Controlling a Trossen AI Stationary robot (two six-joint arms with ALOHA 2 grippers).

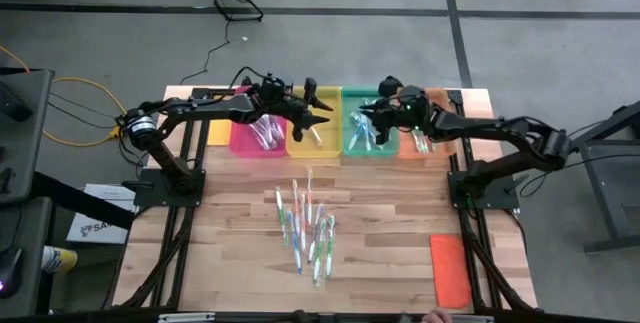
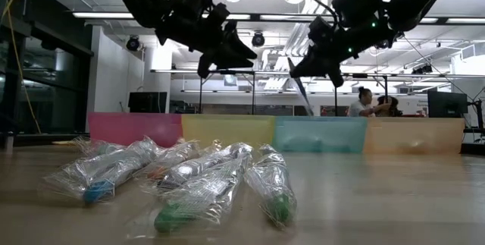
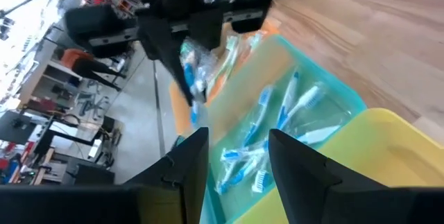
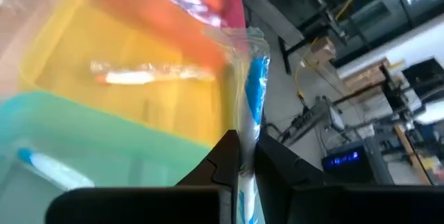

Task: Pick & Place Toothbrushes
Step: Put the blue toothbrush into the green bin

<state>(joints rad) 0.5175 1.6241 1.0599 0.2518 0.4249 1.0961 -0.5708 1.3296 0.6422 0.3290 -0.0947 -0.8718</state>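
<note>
One wrapped blue toothbrush (image 4: 254,106) is pinched in the right pincer (image 1: 372,121) above the green tray (image 1: 352,149), long axis near-vertical, hanging down; held only by its slippery wrapper, it could slide out and miss. Left pincer (image 1: 318,120) (spread, empty) hovers over the yellow tray (image 1: 300,148); more toothbrushes (image 1: 308,225) lie toward six o'clock on the surface (image 1: 230,243).

1. The left gripper (image 3: 238,156) shows 2 dark fingers (image 3: 186,165) standing apart with nothing between them.
2. Past them lies a green tray (image 3: 331,89) holding several wrapped blue toothbrushes (image 3: 267,137).
3. A yellow tray (image 3: 388,148) sits just beside the green one.
4. The right gripper (image 3: 189,89) hangs above the green tray, clamped on a wrapped blue toothbrush (image 3: 193,68).
5. Wooden table (image 3: 368,30) shows beyond the trays.
</note>
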